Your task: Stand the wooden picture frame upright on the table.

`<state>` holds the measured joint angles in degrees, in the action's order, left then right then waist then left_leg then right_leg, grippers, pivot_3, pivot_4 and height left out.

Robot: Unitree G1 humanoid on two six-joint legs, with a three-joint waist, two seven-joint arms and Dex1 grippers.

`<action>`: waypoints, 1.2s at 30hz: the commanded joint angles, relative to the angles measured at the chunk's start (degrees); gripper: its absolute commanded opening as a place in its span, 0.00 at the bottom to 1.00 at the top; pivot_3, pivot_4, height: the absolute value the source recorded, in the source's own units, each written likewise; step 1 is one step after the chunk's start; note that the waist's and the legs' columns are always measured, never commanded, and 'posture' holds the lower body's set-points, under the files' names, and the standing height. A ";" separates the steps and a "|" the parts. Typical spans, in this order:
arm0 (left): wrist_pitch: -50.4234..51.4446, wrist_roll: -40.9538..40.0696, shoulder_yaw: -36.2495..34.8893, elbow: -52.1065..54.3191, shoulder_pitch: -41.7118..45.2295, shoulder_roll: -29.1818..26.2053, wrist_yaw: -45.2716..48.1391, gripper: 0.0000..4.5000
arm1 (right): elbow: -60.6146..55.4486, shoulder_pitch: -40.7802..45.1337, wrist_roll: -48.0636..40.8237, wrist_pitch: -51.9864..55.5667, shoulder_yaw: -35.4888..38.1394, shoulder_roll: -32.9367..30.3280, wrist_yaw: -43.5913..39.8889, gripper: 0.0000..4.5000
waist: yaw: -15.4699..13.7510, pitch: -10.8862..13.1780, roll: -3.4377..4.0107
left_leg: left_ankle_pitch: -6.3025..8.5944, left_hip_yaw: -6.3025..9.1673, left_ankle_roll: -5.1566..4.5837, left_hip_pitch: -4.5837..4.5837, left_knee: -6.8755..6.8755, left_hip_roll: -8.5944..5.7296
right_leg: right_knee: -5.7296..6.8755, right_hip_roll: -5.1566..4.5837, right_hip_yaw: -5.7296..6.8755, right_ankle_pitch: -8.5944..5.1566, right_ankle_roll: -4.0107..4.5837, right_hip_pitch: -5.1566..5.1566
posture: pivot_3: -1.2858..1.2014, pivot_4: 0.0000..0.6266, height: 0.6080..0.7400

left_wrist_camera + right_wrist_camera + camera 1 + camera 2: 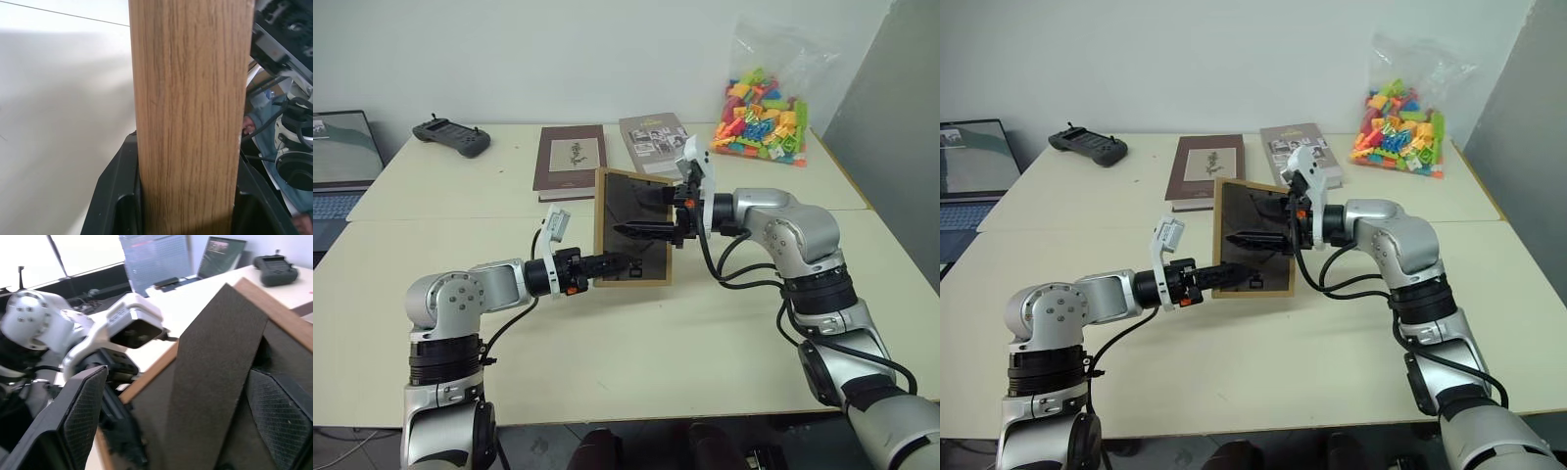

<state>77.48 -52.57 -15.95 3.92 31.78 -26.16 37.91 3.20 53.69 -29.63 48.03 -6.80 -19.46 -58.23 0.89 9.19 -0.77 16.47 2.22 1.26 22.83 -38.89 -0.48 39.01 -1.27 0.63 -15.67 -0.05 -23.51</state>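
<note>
Two grippers meet at the wooden picture frame (633, 227), which you have lifted clear of the table (636, 343) and turned so its dark grey back panel faces you. The left gripper (612, 262) is clamped on the frame's lower left corner: in the left wrist view the light, straight-grained wood edge stands between its two black fingers (115, 200), pressed on both sides. The right gripper (651, 213) reaches in from the frame's right side with its fingers spread wide apart, one above the other against the back panel; it grasps nothing. In the right wrist view its cross-hatched rubber pads (83, 413) stand either side of the matte black stand (210, 382), a flat strip lying diagonally across the grainy back panel, and you cannot tell whether either pad touches it.

The frame is a small rectangle with a narrow pale-wood border, held nearly upright above the pale cream tabletop, just in front of the seam line. Behind it lie a maroon hardcover book (570, 160) and a grey book (656, 142) with photos on its cover, both flat. Further right sits a clear plastic bag of bright building bricks (764, 119), and at far left a dark handheld controller (451, 135) and a laptop (342, 162).
</note>
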 commanded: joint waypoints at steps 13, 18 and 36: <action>10.87 -9.35 -7.29 -5.11 4.14 -1.28 -4.49 0.29 | -6.46 -7.67 1.79 -6.36 1.37 -16.29 -5.11 1.00 | 0.00 0.02 -0.04 | 0.06 0.01 -0.10 0.00 0.00 -0.01 | 0.00 0.00 0.01 0.00 0.00 0.01 | 0.52 0.24 1.00; 15.02 -18.14 -8.86 -12.21 5.23 -3.29 -8.06 0.29 | 0.09 -13.31 16.65 -37.58 1.44 -20.65 -1.50 1.00 | 0.07 0.03 -0.06 | 0.04 -0.01 -0.07 0.00 -0.01 -0.02 | 0.01 0.00 0.01 -0.01 -0.01 0.01 | 0.52 0.24 1.00; 6.19 -60.43 5.19 -16.17 0.79 -11.70 -31.47 0.29 | 29.38 -0.79 81.44 -109.42 -12.28 -13.30 65.87 1.00 | 0.84 0.09 -0.19 | -0.36 -0.07 0.63 -0.10 0.00 0.05 | 0.07 0.08 -0.18 -0.03 0.03 -0.06 | 0.52 0.24 1.00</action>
<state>85.46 -109.54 -11.26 -15.34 32.04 -37.16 6.08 32.44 50.69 49.76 -59.73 -17.83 -33.55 2.85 1.73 9.28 -0.95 16.12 2.15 1.89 22.73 -38.89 -0.45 39.07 -1.19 0.45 -15.70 -0.02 -23.56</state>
